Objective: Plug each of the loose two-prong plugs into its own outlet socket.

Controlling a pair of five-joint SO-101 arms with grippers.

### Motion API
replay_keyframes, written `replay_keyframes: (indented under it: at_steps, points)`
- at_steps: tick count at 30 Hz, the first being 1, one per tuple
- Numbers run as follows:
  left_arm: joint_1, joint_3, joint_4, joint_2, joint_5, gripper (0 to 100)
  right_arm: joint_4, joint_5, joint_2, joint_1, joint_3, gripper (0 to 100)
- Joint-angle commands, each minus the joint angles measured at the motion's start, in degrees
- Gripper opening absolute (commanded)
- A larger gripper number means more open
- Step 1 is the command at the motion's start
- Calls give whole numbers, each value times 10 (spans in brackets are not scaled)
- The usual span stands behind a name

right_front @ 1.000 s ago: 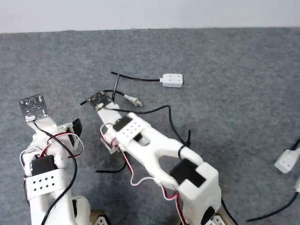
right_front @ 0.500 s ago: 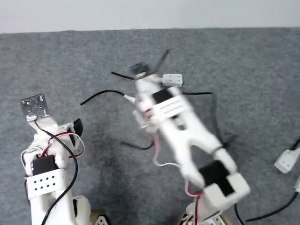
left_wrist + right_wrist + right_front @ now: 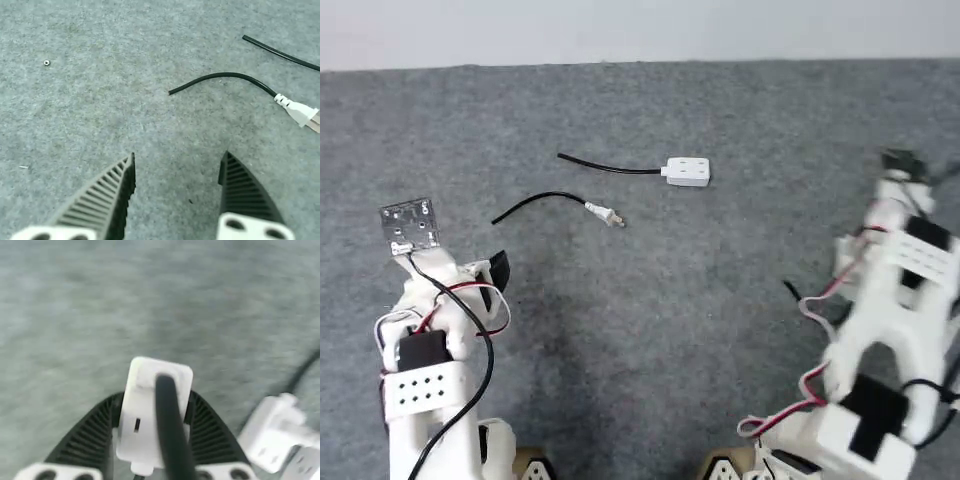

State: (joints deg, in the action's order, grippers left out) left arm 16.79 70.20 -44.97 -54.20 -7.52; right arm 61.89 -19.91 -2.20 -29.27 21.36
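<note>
A loose two-prong plug [image 3: 606, 214] on a black cord lies at the table's middle left, also visible as plug [image 3: 299, 112]. Beyond it lies a white outlet socket [image 3: 686, 172] with its own black cord. My left gripper [image 3: 177, 160] is open above bare carpet, short of the plug; from above, the left gripper [image 3: 486, 272] sits at the near left. My right gripper [image 3: 152, 407] is shut on a white socket block [image 3: 150, 405] with a black cord, and the right gripper [image 3: 898, 170] is at the far right. A second white corded piece [image 3: 275, 432] lies close beside it.
Grey carpet [image 3: 650, 330] covers the table up to a pale back wall. A tiny screw [image 3: 46, 62] lies on the carpet ahead of the left gripper. A black cord end [image 3: 790, 290] shows beside the right arm.
The right arm swung from the left-centre across the table to the far right, carrying its white block and cord. The left arm shifted slightly right.
</note>
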Motion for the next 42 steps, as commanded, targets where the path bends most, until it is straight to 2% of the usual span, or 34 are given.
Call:
replay_keyframes:
  at_steps: [1,5,7,12,17,20,24,29,32,35,42]
  points:
    - [-5,-4,20,2,-5,258,-20,-38,14,-41,-4,60]
    - [-5,-4,21,2,-5,258,-17,-37,16,-40,-4,225]
    - [-5,-4,21,2,-5,258,2,-37,2,-26,-10,258]
    - [-18,-3,18,4,-5,258,102,-37,-50,26,-54,212]
    - [-27,-27,19,69,-4,259,186,-11,-101,99,-96,200]
    - [-26,-61,18,136,18,258,177,19,-110,174,-113,201]
    - [-25,-115,18,237,28,258,74,17,-87,264,-121,199]
    - [-25,-167,4,322,38,258,-99,-91,9,336,-124,200]
    - [-25,-184,-11,339,40,258,-158,-171,94,363,-155,201]
    - [-25,-186,-11,344,47,258,-154,-254,186,380,-237,201]
    - [-27,-184,-11,346,54,258,-69,-322,439,377,-554,199]
